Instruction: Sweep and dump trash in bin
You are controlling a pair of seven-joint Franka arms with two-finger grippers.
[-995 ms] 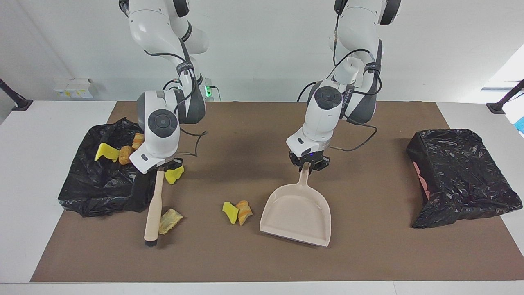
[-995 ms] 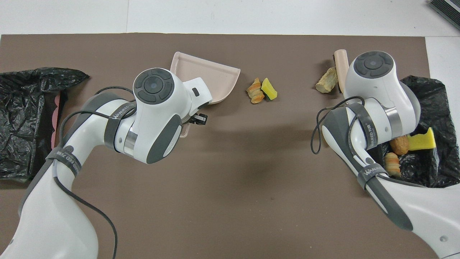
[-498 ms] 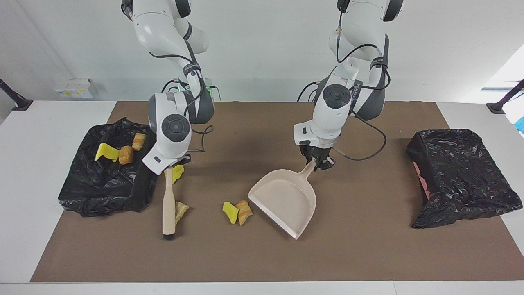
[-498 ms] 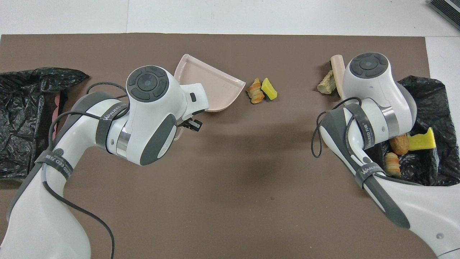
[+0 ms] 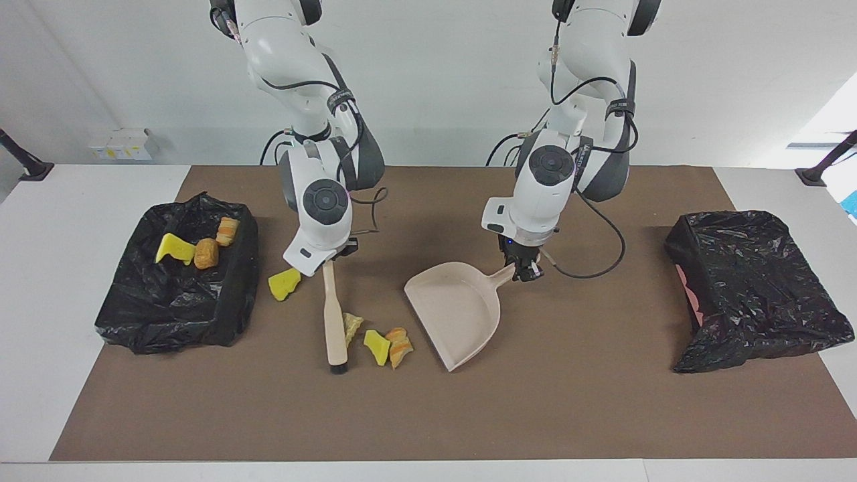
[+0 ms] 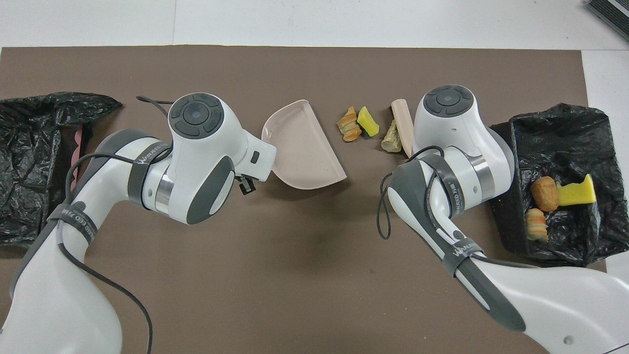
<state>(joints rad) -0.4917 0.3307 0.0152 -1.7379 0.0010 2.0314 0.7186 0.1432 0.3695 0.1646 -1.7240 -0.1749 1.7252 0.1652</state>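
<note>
We are holding the long beige wooden-handled brush point(image 5: 333, 321) in our right hand point(image 5: 329, 260), fingers clamped on the top of its handle, with the dark bristle end resting on the brown mat that covers the bench point(image 5: 602, 415). Our left hand point(image 5: 524, 268) is clamped on the handle of the beige plastic dustpan point(image 5: 458, 309), which is lying on the mat with its open mouth turned toward the brush.

The trash is sitting in three places. A pale tan crumpled scrap point(image 5: 352, 325) is touching the brush, and just beside it a bright yellow sponge chunk point(image 5: 376, 347) and a striped tan-orange bread-like piece point(image 5: 400, 346) are lying between brush and dustpan. Another yellow sponge chunk point(image 5: 284, 284) is lying alone on the mat, toward the right arm's end from the brush, near the open black-lined bin point(image 5: 174, 294). That bin is already holding a yellow chunk point(image 5: 175, 248) and two orange pieces point(image 5: 214, 244). A second black bag-covered bin point(image 5: 753, 288) is sitting at the left arm's end.

The risks, as we are judging them: the light scraps may be rolling past the ends of the dustpan's lip; the pan may be sliding away under the push; and the lone sponge may be getting left behind, since the brush is sweeping away from it.
</note>
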